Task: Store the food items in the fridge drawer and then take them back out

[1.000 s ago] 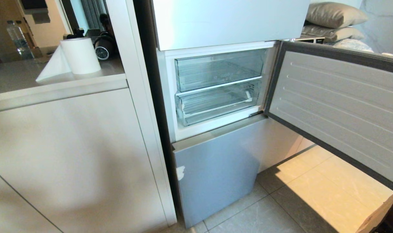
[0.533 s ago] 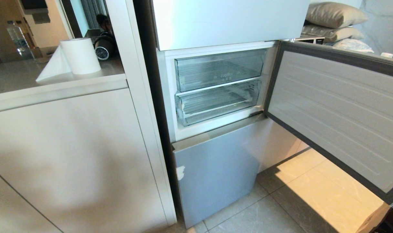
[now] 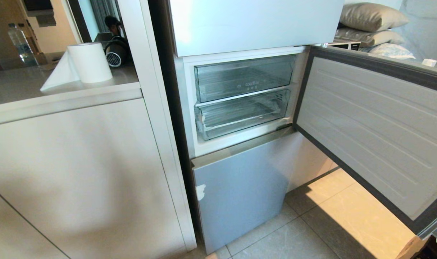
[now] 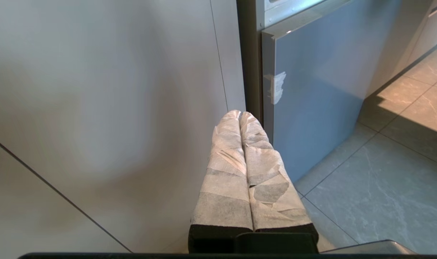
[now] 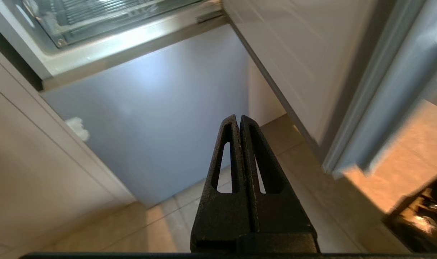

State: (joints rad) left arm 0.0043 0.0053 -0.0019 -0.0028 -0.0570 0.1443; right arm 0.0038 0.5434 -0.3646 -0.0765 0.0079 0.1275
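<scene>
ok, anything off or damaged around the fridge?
One thing: a white scuff or torn patch of film on the left edge of the pale blue lower fridge panel. Both clear drawers sit square and shut, with no food in view.

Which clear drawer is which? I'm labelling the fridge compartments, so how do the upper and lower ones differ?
The upper drawer has a taller, smoother front with faint lettering; the lower drawer looks shallower and unmarked. The lower drawer shows a white piece near one end; the upper drawer shows none. Both are clear plastic, pushed in, with no food visible.

Fridge drawer (image 3: 241, 113) under clear tray (image 3: 243, 77); open door (image 3: 376, 126) right.
</scene>
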